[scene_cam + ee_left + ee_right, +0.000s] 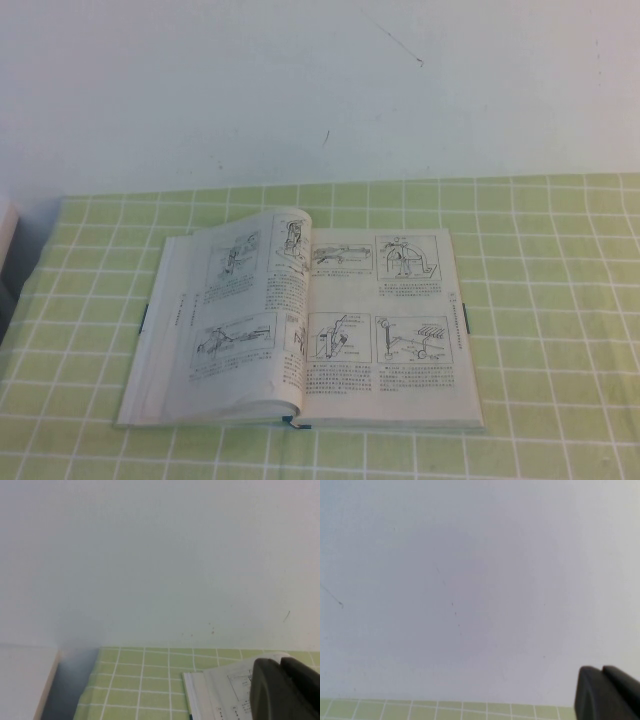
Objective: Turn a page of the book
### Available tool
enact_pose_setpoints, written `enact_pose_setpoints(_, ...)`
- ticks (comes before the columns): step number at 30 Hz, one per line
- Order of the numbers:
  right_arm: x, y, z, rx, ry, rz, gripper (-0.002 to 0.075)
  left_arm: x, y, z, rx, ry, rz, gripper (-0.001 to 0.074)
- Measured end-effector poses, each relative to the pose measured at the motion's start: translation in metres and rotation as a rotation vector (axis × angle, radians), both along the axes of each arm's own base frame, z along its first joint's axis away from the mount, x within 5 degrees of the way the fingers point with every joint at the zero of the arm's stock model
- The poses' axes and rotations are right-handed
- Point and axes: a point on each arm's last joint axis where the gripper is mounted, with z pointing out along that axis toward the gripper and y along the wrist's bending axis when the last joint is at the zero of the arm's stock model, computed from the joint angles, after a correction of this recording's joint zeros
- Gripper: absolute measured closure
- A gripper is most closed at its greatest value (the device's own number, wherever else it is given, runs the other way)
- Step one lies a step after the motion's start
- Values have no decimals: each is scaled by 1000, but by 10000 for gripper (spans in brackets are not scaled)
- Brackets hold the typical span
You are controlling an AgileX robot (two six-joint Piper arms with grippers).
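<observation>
Book [310,325] lies open & flat on green checked cloth [540,330], spine down, mid-table; page [245,300] on its left half bulges slightly near the gutter; left gripper [282,690] off the table w/ fingers together, book corner behind it; right gripper [605,692] also fingers together, facing wall [470,580]
</observation>
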Motion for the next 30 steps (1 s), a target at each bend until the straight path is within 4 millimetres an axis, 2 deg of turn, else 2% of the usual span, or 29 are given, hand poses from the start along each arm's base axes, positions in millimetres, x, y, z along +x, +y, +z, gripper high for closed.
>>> enact_pose_setpoints(4,-1,0,3,6,-34,0,729,0,0,0,-14,4,-2,736)
enact_pose_setpoints(7,-1,0,8,12,19,4,729,-1,-1,6,-19,31,-9,737)
enact_pose_setpoints(12,-9,2,35,18,103,13,729,-7,-2,36,-25,105,-32,737)
enact_pose_setpoints(18,-8,4,61,67,337,38,729,-3,-6,72,-24,291,-63,738)
enact_pose_setpoints(23,4,11,75,51,574,129,729,17,-11,92,-83,361,-90,738)
enact_pose_setpoints(26,16,18,78,-10,709,236,729,32,-14,89,-142,398,-98,738)
enact_pose_setpoints(30,29,27,79,-93,776,389,729,52,-23,81,-137,535,-161,738)
